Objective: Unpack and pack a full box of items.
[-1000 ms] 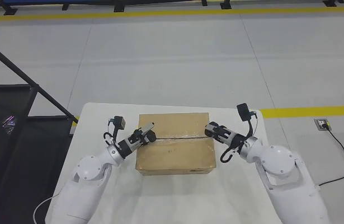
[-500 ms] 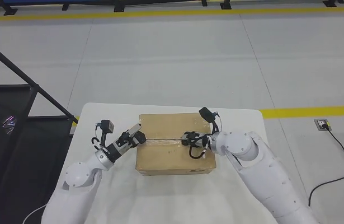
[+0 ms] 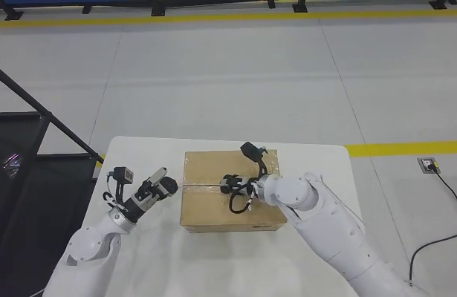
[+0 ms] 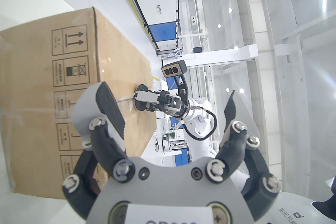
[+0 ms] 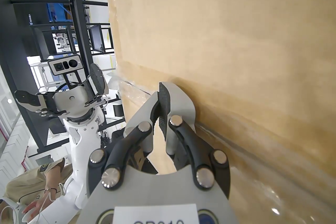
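A closed brown cardboard box (image 3: 232, 200) stands in the middle of the white table (image 3: 317, 160), its top flaps joined by a clear tape seam (image 5: 236, 141). My right gripper (image 3: 229, 182) lies on the box top at the seam, left of centre, its fingers (image 5: 164, 104) shut with nothing seen between them. My left gripper (image 3: 160, 183) hangs open just off the box's left side, level with the box top and apart from it. The left wrist view shows the box's printed side (image 4: 52, 78) and the right gripper (image 4: 143, 101) on the top beyond my open left gripper (image 4: 168, 93).
A black metal frame (image 3: 35, 111) stands on the floor off the table's left side. Bare table surface lies in front of the box and to either side of it.
My right gripper has slid leftwards along the seam, from the box's right edge to left of centre. My left gripper has drawn back off the box top to the left.
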Motion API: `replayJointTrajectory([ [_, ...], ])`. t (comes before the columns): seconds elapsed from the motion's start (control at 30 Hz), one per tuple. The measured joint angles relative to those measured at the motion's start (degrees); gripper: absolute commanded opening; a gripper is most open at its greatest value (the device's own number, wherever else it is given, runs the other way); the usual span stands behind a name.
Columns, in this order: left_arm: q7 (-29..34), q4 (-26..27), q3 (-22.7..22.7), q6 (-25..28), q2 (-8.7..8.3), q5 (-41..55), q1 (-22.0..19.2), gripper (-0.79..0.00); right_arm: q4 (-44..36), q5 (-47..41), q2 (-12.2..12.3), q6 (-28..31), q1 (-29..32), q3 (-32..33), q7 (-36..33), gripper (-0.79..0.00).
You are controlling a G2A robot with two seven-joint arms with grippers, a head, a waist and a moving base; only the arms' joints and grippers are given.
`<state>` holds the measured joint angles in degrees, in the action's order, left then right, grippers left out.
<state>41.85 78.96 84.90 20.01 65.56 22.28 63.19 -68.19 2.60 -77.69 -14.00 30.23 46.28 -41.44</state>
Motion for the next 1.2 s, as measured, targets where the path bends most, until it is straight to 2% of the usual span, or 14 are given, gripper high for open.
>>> replayJointTrajectory([
  [0.2, -0.1, -2.1, 0.4, -0.2, -0.19, -0.8, 0.2, 0.000, 3.2, -1.2, -2.2, 1.1, -2.6, -3.5, 1.2, -0.785],
  [0.7, -1.2, -5.3, -3.6, 1.4, 0.48, -1.1, -2.0, 0.000, 10.1, -3.1, -7.6, 3.5, -7.4, -9.3, 3.5, -0.785],
  [0.97, -1.1, -3.2, 2.1, 3.7, -0.55, 0.6, 1.8, 0.000, 12.2, -3.7, -8.7, 6.1, -8.1, -8.7, 3.5, -0.785],
  [1.2, 0.9, -0.3, 7.1, 3.9, -1.20, 6.9, 4.7, 0.000, 14.4, -3.5, -9.6, 7.3, -8.6, -8.6, 2.8, -0.785],
])
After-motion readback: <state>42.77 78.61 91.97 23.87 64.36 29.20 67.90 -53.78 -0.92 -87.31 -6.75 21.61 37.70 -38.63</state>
